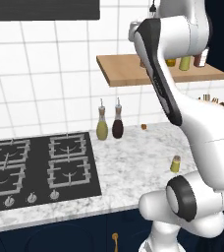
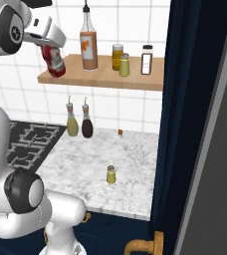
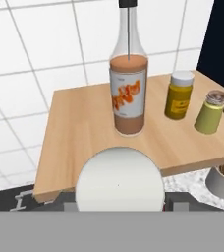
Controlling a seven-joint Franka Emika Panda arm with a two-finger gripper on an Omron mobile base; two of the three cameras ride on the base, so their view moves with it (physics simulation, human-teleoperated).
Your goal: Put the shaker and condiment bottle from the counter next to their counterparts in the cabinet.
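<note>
Shelf [image 2: 135, 79] with 4 containers

Both base views facing shelf [image 2: 105, 77]

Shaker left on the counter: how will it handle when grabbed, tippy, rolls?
The shaker stands upright on the marble counter, short and squat, so probably hard to tip. Its round body would likely roll if knocked over. Being tiny, it is probably light and could skid under a glancing finger.
</note>
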